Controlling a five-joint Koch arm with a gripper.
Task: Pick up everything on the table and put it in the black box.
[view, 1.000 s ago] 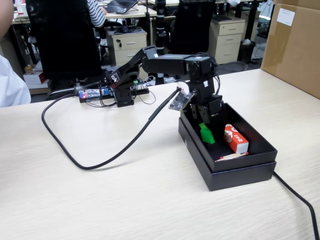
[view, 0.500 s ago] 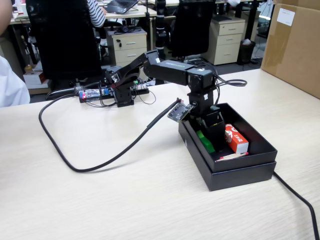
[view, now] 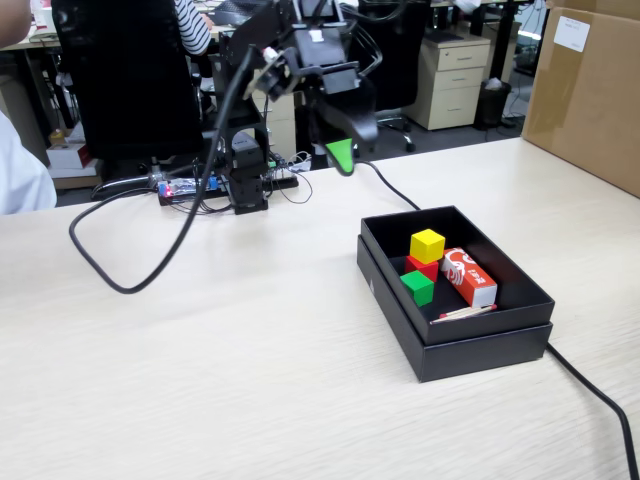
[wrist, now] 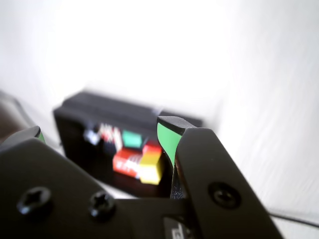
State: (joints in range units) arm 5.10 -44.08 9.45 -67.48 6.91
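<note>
The table (view: 200, 360) is bare of cubes. The arm, bent into the black box (view: 470, 345) half a second ago, is now raised well clear of it near its base. The gripper (view: 343, 152) is seen empty, its fingers spread wide in the wrist view. Inside the box the yellow cube (view: 427, 245) is stacked on the red cube (view: 424, 266), with the green cube (view: 417, 287) touching in front. The task is judged complete.
</note>
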